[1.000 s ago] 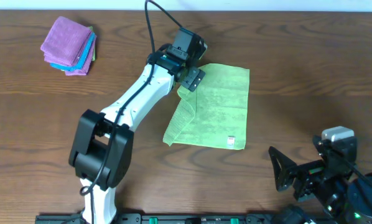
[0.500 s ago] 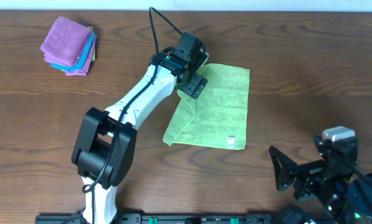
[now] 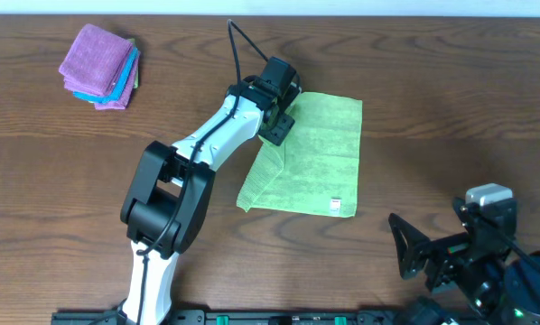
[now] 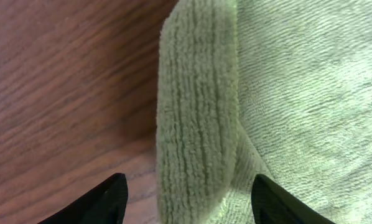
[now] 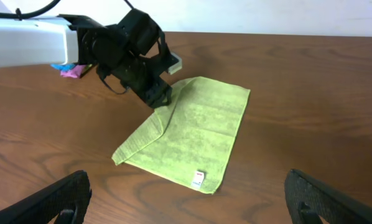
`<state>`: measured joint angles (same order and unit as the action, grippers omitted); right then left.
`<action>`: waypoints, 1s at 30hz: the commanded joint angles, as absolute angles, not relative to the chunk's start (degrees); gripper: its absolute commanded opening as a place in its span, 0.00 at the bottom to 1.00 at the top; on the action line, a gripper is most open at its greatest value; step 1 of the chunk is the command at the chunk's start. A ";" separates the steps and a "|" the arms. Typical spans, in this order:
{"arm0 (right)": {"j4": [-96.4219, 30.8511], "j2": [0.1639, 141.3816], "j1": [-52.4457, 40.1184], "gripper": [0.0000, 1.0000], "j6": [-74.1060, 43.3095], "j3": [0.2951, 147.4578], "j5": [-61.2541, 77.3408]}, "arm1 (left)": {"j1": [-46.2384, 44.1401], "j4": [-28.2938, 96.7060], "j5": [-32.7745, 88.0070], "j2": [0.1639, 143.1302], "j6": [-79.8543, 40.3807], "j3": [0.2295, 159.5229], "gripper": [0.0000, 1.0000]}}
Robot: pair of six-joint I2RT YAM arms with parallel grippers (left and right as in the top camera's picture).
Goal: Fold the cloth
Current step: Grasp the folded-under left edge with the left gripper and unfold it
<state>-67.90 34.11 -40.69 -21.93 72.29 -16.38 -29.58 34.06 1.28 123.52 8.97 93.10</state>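
Observation:
The light green cloth (image 3: 320, 153) lies on the wooden table, its left edge folded over into a narrow flap. Its white tag (image 3: 336, 205) is near the front edge. My left gripper (image 3: 277, 126) is closing just above the upper left part of the cloth. In the left wrist view its fingers (image 4: 186, 202) straddle the raised fold (image 4: 198, 124) and are closing on it. My right gripper (image 3: 430, 257) is open and empty at the front right, well away from the cloth. The right wrist view shows the cloth (image 5: 195, 127), its tag (image 5: 198, 179) and the left gripper (image 5: 158, 96).
A stack of folded purple and blue cloths (image 3: 100, 65) sits at the far left back of the table; it also shows in the right wrist view (image 5: 71, 70). The left arm (image 3: 207, 144) stretches diagonally over the table's middle.
The left arm's elbow has swung to the right and the wrist has turned slightly. The gripper stays over the cloth's upper left edge. The cloth and right arm have not moved.

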 commanded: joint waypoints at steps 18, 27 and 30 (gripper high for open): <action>-67.90 34.15 -41.17 0.96 -22.70 72.31 -16.08 | -29.54 33.23 -6.37 123.57 9.19 93.84 0.25; -67.90 34.15 -41.17 0.95 -22.70 72.31 -16.10 | -29.54 33.32 -9.17 123.57 9.21 93.84 0.06; -67.90 34.15 -41.17 0.92 -22.70 72.31 -16.10 | -29.47 32.18 -11.07 123.57 9.34 93.84 0.06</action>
